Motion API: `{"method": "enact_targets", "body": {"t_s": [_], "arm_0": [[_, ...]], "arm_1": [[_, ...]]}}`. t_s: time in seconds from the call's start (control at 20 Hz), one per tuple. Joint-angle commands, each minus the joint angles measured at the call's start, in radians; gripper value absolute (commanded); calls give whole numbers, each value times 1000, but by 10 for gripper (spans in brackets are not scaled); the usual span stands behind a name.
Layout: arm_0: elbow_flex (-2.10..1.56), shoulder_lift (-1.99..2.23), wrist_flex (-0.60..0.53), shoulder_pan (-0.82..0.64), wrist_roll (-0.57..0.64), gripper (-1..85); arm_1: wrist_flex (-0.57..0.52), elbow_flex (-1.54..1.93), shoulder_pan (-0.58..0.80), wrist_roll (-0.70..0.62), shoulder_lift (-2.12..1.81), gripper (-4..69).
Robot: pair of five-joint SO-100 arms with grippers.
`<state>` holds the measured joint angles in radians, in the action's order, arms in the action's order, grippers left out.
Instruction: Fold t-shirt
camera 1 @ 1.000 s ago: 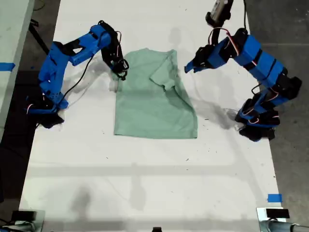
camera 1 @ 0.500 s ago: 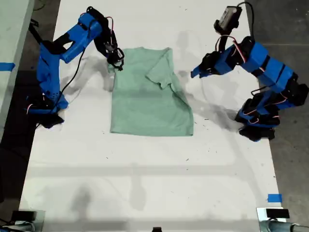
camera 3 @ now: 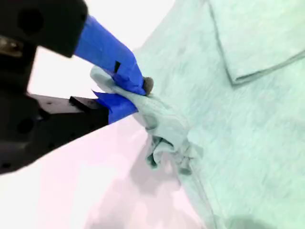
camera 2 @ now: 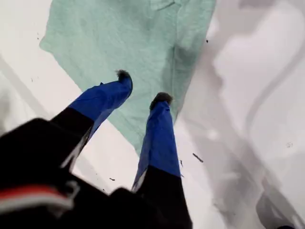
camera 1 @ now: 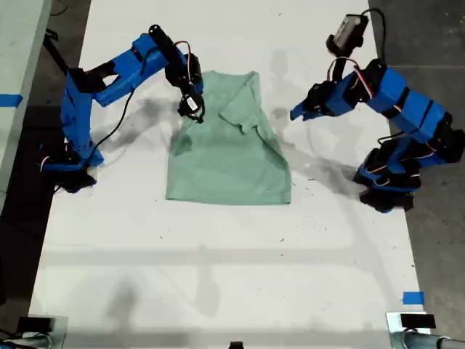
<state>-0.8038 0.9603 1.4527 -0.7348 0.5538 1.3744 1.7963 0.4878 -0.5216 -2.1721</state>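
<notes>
My second gripper (camera 3: 125,93) clamps the t-shirt (camera 1: 229,145) sleeve; carry it inward, low. My first gripper (camera 2: 141,90) fingers apart, idle.

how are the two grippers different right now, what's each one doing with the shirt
My second gripper is shut on a bunched edge of the t-shirt, at the exterior view's left; my first gripper is open and holds nothing. My second gripper lifts cloth over the shirt, while my first gripper hangs off the shirt's other side, over the bare white table. Both have blue fingers and point toward the shirt.
</notes>
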Motion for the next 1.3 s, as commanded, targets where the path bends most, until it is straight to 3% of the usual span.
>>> {"method": "enact_targets", "body": {"t_s": [0.0, 0.1, 0.25, 0.4, 0.5, 0.7, 0.85, 1.0, 1.25], "arm_0": [[63, 8, -121, 49, 40, 45], [64, -17, -206, 78, 132, 291], [63, 21, -293, 137, 204, 342], [63, 106, -341, 175, 238, 344], [55, 176, -290, 181, 242, 342], [-15, 365, -67, 252, 270, 340], [-173, 505, 97, 383, 245, 338], [-508, 715, 21, 526, 153, 333], [-756, 827, -5, 650, 51, 328]], "arm_1": [[-32, 26, -15, 23, -81, 134], [-35, 63, -26, 40, -121, 134], [-49, 124, -34, 60, -181, 135], [-66, 189, -34, 69, -233, 135], [-77, 238, -41, 66, -249, 134], [-112, 316, -155, 55, -249, 121], [-130, 405, -299, 98, -247, 208], [-225, 534, -443, 179, -244, 287], [-403, 661, -535, 255, -130, 295]]}}
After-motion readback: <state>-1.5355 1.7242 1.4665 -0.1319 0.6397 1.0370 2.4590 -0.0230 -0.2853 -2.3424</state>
